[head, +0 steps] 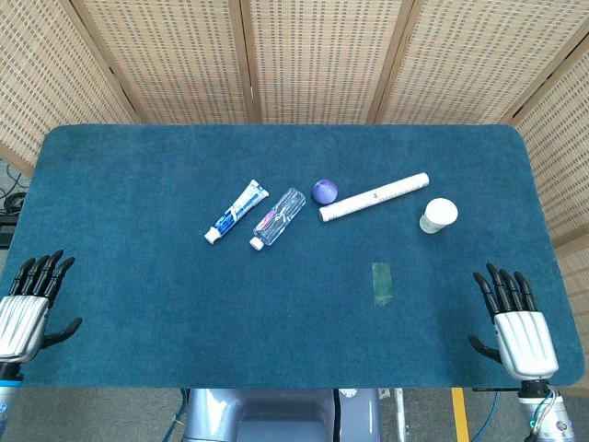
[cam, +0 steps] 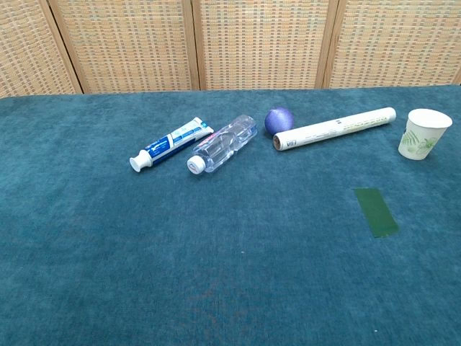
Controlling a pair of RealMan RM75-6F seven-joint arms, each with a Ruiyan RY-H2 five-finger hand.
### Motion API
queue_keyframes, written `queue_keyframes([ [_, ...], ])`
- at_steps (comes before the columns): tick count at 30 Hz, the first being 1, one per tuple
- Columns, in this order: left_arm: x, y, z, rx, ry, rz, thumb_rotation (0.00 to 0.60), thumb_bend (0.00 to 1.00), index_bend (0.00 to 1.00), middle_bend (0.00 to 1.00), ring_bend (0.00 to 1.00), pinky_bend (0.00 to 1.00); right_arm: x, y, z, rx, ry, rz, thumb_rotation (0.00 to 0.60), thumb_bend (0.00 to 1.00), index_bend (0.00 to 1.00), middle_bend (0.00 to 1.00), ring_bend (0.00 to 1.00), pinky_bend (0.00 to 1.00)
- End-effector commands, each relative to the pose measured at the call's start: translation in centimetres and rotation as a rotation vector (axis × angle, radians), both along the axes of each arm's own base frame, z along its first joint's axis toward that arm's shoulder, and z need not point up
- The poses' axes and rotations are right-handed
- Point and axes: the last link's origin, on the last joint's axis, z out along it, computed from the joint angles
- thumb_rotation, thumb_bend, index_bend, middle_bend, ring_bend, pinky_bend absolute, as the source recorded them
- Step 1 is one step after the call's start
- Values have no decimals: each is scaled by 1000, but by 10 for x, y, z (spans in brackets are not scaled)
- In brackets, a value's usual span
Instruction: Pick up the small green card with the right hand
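Green card lies flat on the blue cloth, below the paper cup and well left of your right hand, which is empty with fingers spread. Looks thin, light and hard to get under, so pinch an edge.

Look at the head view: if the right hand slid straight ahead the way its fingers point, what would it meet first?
Probably nothing. The right hand points up the table's right edge, slightly leftward; that strip of blue cloth looks bare. The paper cup and green card lie well left of that line, though height is unclear.
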Motion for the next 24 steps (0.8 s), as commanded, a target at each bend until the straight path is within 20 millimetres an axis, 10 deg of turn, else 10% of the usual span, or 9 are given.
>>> queue_keyframes([
  [1,0,0,0,-1,-1,-3,600,245,0,0,0,0,7,-2,-7,16,-4,13,600,132,0,0,0,0],
  [24,2,-1,-2,-17,-8,-11,600,245,0,0,0,0,68,-60,-86,148,37,36,600,155,37,0,0,0],
])
